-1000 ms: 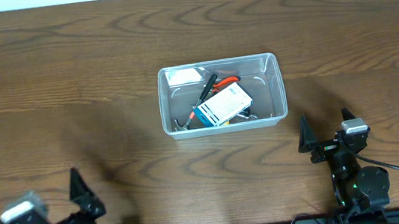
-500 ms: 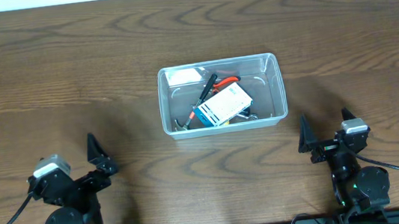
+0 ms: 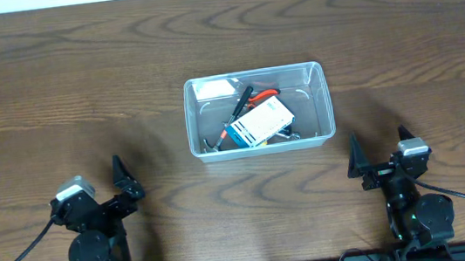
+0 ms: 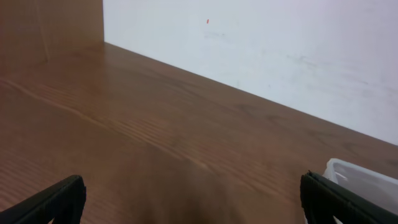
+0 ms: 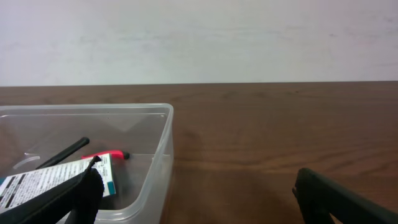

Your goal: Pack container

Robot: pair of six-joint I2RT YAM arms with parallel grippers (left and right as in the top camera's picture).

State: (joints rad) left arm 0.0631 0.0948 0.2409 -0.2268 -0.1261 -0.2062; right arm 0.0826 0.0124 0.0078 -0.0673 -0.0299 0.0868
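Well apart from the container [image 3: 252, 72], left fingers [image 4: 56, 199] and right fingers [image 5: 336, 199] stand spread.

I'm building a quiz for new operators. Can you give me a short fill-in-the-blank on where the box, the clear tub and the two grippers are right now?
1. The blue-and-white box lies ____ the container.
2. The left gripper and the right gripper both stand ____, with nothing between their fingers.
3. In the overhead view, the container sits nearer the ____ gripper.

Missing words: inside; open; right.
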